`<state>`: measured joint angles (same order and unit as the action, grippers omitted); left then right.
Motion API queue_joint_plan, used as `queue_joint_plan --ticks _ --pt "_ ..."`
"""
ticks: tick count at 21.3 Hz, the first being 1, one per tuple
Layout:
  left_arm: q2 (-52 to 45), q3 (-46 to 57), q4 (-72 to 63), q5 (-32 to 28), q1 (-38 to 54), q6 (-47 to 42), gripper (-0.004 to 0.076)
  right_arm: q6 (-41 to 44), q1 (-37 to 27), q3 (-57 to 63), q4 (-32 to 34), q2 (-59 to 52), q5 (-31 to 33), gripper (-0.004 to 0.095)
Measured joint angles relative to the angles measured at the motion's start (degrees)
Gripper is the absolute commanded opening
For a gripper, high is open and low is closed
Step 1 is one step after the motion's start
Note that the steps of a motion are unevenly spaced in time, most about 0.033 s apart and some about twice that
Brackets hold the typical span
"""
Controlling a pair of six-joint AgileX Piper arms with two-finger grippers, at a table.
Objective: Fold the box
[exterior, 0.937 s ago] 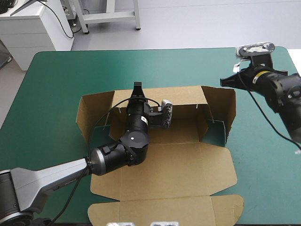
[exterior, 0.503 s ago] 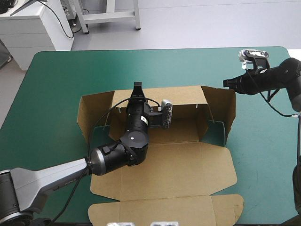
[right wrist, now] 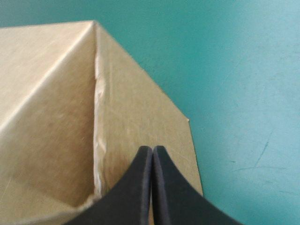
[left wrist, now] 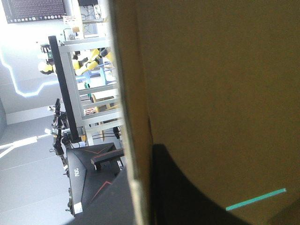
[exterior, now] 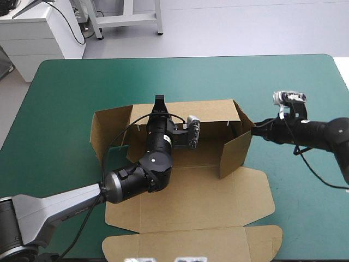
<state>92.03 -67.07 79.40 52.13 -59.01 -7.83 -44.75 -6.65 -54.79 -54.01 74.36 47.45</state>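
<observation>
Teal-green table cover [exterior: 71,93]; faint scratch marks [right wrist: 255,161] on it.

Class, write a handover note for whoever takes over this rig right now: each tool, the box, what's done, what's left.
Left tool: shut on the back wall, which stands upright.
Right tool: shut, tips against the outside of the right wall, which stands angled inward.
Box: open, lid flat on the near side.
Done: back and right walls raised.
Left: left wall splays outward; nothing looks tucked yet.
</observation>
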Motion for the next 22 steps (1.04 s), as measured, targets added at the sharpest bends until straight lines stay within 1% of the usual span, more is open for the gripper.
queue_joint_plan --ticks 3,4,8,9,10,11,12,13,14,15,16,17,18,20,21,22 --pt "0.0 0.0 0.0 0.0 0.0 0.0 -0.0008 -8.79 0.0 6.95 -4.72 -4.26 -1.81 -0.0019" --pt "0.0 0.0 0.0 -0.06 0.0 0.0 -0.0008 -15.94 0.0 12.33 -8.96 -6.77 -3.67 -0.0019" --pt "0.0 0.0 0.0 -0.06 0.0 0.0 -0.0008 -32.0 0.0 20.94 -18.64 -10.4 -7.1 -0.0018" --pt "0.0 0.0 -0.08 -0.06 0.0 0.0 -0.0008 -36.92 0.0 22.86 -22.43 -10.91 -8.47 -0.0007" --pt "0.0 0.0 -0.08 0.02 0.0 -0.06 -0.0008 -39.7 0.0 23.15 -24.36 -10.92 -9.66 0.0015" --pt "0.0 0.0 -0.16 0.17 0.0 -0.06 -0.0008 -40.8 0.0 23.15 -25.22 -10.92 -10.18 0.0063" --pt "0.0 0.0 -0.22 0.29 0.0 -0.06 -0.0008 -41.74 0.0 23.15 -25.52 -10.92 -10.11 0.0067" --pt "0.0 0.0 -0.29 0.29 0.0 -0.06 -0.0008 -41.99 0.0 23.15 -25.52 -10.92 -9.51 0.0043" --pt "0.0 0.0 -0.4 0.29 0.0 -0.06 -0.0008 -42.18 0.0 23.15 -25.39 -11.04 -7.21 0.0017" --pt "0.0 0.0 -0.4 0.37 0.0 -0.06 -0.0008 -42.02 0.0 23.15 -25.33 -11.2 -6.36 -0.0013" --pt "0.0 0.0 -0.4 0.5 0.0 -0.06 -0.0008 -37.79 0.0 22.19 -24.88 -11.75 -5.85 -0.0013" --pt "0.0 0.0 -0.4 0.57 0.0 -0.06 -0.0008 -32.81 0.0 20.08 -23.58 -12.08 -7.05 -0.0013" --pt "0.0 0.0 -0.42 0.68 0.0 -0.06 -0.0008 -27.39 0.0 17.63 -20.63 -12.15 -8.11 -0.0003" --pt "0.0 0.0 -0.48 1.08 0.0 -0.06 -0.0008 -13.68 0.0 9.14 -8.99 -11.83 -8.75 0.0003" --pt "0.0 0.0 -0.48 1.15 0.0 -0.06 -0.0008 -5.56 0.0 3.86 -0.93 -11.27 -8.06 0.0003" --pt "0.0 0.0 -0.48 1.15 0.0 -0.06 -0.0008 0.13 0.0 -0.21 5.16 -10.65 -6.9 0.0003"
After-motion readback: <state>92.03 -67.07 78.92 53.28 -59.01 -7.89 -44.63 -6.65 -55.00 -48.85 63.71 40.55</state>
